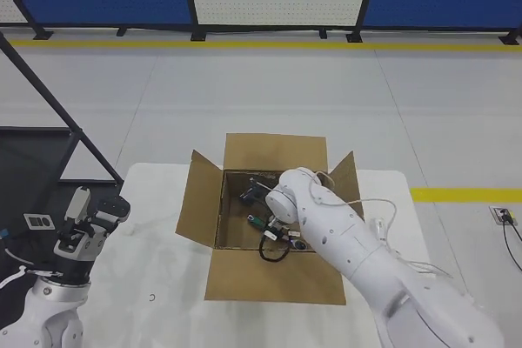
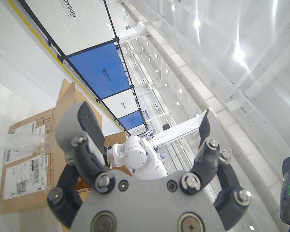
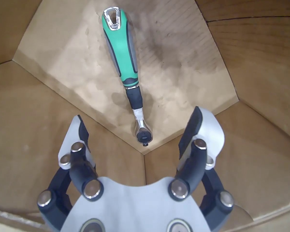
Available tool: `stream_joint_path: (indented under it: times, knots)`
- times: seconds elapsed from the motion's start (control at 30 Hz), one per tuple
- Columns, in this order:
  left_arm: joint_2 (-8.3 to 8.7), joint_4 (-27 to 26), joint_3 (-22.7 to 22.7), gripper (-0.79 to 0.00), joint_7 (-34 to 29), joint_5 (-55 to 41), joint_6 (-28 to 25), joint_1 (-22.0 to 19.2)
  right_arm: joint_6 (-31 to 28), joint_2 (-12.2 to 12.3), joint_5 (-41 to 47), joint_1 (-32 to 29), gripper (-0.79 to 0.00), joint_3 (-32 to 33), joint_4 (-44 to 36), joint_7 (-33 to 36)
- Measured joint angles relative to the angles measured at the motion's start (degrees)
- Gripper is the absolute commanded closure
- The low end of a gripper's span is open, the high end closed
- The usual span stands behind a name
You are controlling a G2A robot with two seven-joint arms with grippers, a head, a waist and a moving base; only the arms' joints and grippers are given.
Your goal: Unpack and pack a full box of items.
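Splayed right gripper over ratchet, box walls close

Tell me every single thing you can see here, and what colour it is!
cardboard box: one, brown, flaps open, on the table
ratchet wrench: one, green and grey handle with a silver head, flat on the box floor
labels: a few, white, on the outside of the box
table: one, white, under the box
barrier panels: several, blue and white, along the far side of the floor
floor lines: two, yellow, one in front of the panels and one right of the table
left gripper: one, grey and black, open, at the table's left edge, apart from the box
right gripper: one, grey and black, open, inside the box above the wrench's head
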Motion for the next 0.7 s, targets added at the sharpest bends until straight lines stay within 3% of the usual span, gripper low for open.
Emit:
stream_joint_path:
  times: [0.47,0.7]
  knots:
    - [0.00,0.00,0.00,-0.785,0.00,0.00,0.00,0.00,-2.85,-6.16,0.07,1.33,-0.443,-1.04,13.81,-3.77]
    - [0.00,0.00,0.00,-0.785,0.00,0.00,0.00,0.00,-4.49,-7.67,0.43,0.91,-0.465,-0.69,16.86,-4.69]
